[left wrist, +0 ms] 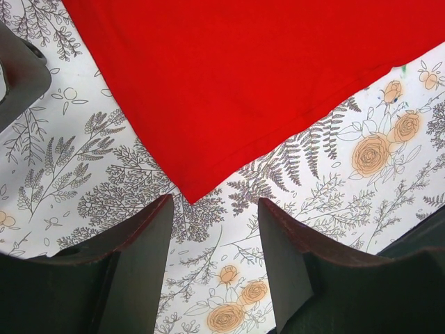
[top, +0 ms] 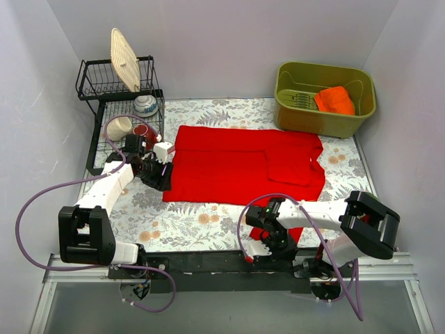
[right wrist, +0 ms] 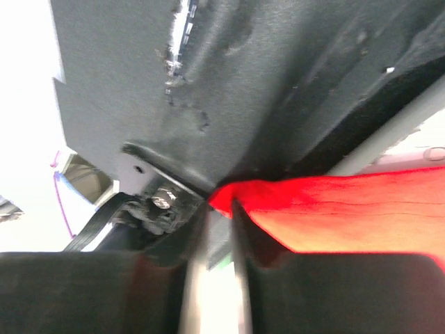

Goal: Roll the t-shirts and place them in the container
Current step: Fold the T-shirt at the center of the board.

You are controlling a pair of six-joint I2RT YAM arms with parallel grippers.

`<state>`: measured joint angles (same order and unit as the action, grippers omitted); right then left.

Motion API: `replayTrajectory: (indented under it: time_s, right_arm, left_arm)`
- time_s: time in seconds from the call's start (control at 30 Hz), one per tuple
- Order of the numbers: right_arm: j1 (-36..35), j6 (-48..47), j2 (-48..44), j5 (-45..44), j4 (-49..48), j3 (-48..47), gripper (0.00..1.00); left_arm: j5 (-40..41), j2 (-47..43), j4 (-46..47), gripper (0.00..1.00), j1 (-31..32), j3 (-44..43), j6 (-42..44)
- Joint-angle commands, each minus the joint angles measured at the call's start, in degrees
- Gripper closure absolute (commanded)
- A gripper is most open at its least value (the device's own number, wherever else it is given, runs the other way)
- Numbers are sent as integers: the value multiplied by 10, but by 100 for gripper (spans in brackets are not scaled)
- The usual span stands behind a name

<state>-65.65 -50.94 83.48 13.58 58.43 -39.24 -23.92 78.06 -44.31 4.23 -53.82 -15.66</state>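
Right gripper (right wrist: 215,209): at the tablecloth's (top: 201,223) near edge, fingers almost together. Whether they pinch red hem, I cannot tell.
T-shirt (top: 243,163): spread across the tablecloth's middle, one flap reaching its near edge.
Left gripper (left wrist: 215,202): released, over the tablecloth's left side.
Risk, as I judge it: a one-sided pull skews my roll.

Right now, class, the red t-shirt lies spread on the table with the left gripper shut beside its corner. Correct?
Not quite: the left gripper is open, not shut, beside the corner of the t-shirt; the left wrist view shows this.
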Motion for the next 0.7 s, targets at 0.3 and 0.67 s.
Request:
replayTrajectory:
  time_s: [0.3, 0.67]
  right_arm:
    - [12, 39, -6, -31, -91, 4, 99]
    - [62, 48, -38, -41, -44, -66, 99]
  left_arm:
    - [18, -16, 6, 49, -5, -3, -3]
    - [63, -59, -31, 48, -31, 33, -16]
